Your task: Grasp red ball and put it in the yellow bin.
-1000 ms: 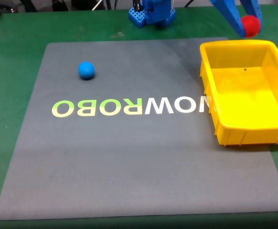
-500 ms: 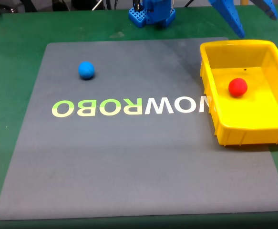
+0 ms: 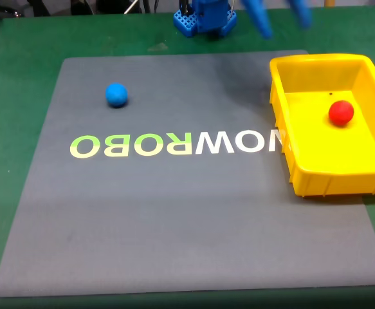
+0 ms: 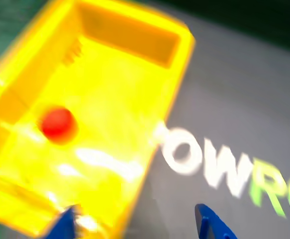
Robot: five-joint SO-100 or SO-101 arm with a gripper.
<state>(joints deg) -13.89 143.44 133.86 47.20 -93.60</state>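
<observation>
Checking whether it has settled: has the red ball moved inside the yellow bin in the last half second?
Yes. In the fixed view the red ball has rolled rightward, toward the right wall of the yellow bin.

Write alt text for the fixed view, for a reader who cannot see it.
A red ball lies inside the yellow bin at the right edge of a grey mat on a green table. A blue ball sits on the mat's upper left, and the blue end effector, open and empty, is blurred at the top.

The blue pincer (image 3: 280, 16) hangs high at the top edge, jaws spread apart, holding nothing.
</observation>
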